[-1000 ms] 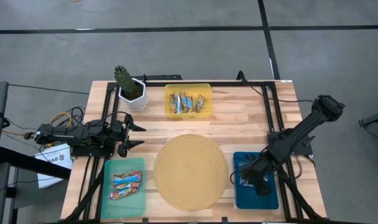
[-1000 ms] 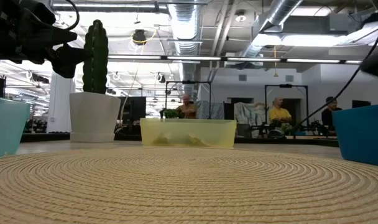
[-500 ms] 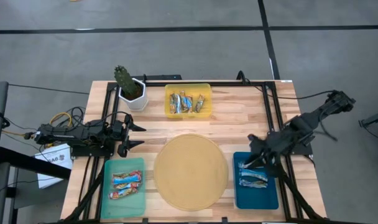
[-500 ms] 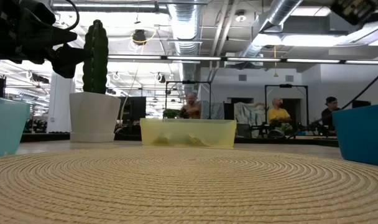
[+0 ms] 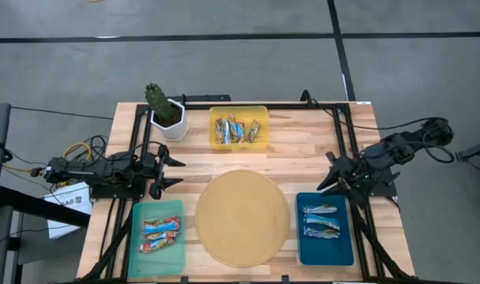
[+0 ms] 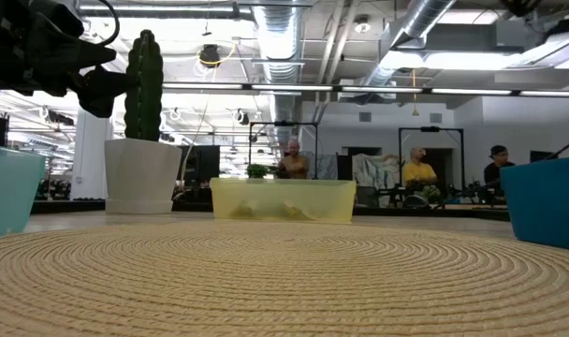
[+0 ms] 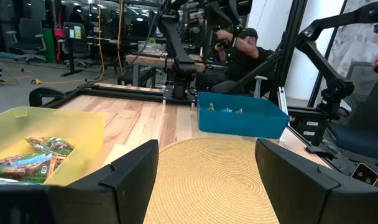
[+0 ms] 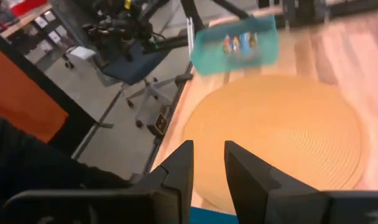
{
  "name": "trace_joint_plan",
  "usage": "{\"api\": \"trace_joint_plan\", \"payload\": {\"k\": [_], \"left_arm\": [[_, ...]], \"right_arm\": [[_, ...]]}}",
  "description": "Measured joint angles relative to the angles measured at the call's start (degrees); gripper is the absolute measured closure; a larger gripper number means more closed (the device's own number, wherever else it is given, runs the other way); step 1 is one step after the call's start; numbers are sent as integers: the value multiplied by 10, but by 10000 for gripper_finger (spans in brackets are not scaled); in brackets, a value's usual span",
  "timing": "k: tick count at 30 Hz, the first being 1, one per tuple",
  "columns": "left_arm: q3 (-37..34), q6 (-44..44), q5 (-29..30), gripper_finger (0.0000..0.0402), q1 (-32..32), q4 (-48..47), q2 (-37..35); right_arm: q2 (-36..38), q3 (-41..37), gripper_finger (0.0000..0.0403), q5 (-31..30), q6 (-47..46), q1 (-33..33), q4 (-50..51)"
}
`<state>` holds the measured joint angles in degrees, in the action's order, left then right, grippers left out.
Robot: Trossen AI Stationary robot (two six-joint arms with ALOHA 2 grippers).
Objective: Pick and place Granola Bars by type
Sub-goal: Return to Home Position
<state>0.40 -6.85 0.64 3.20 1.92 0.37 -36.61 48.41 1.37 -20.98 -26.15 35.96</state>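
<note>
**Bars look sorted; the step in hand is a clean fold-back to rest for the right arm.**

The left tool [image 5: 167, 170] waits at the left edge of the tabletop [image 5: 303, 134], its fingers spread wide with nothing between them. Toward the front edge beside it, the teal bin [image 5: 157, 209] holds three red-and-blue bars [image 5: 160, 234]. The yellow bin [image 5: 238, 110] at the back holds several more Granola Bars [image 5: 238, 131], and the round woven mat [image 5: 241, 217] lies in the middle. On the right, the dark blue bin [image 5: 325, 251] holds three blue-white bars [image 5: 320, 221] side by side. The right tool [image 5: 332, 175] hangs just behind that bin over the black frame rail [image 5: 344, 142], fingers a narrow gap apart and pinching nothing. To home well, I judge the right arm should draw up and back toward its base. It should stay above the bin's rim and the rail, never sweep across the bars, and settle as a mirror of the left arm.
</note>
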Motion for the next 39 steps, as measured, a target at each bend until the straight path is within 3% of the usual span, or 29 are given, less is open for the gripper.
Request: {"api": "trace_joint_plan", "payload": {"k": [10, 16, 24, 30, 36, 39], "left_arm": [[0, 0, 0, 140, 0, 0, 0], [0, 0, 0, 140, 0, 0, 0], [0, 0, 0, 140, 0, 0, 0], [0, 0, 0, 140, 0, 0, 0], [0, 0, 0, 140, 0, 0, 0], [0, 0, 0, 140, 0, 0, 0]], "right_arm": [[175, -103, 321, -16, 153, 24, -42], [270, -195, 321, -14, 251, 49, -147], [365, -329, 321, -12, 275, 60, -322], [365, -411, 321, 0, 274, 65, -526], [365, -478, 321, 3, 239, 108, -640], [365, -480, 321, 9, 229, 129, -629]]}}
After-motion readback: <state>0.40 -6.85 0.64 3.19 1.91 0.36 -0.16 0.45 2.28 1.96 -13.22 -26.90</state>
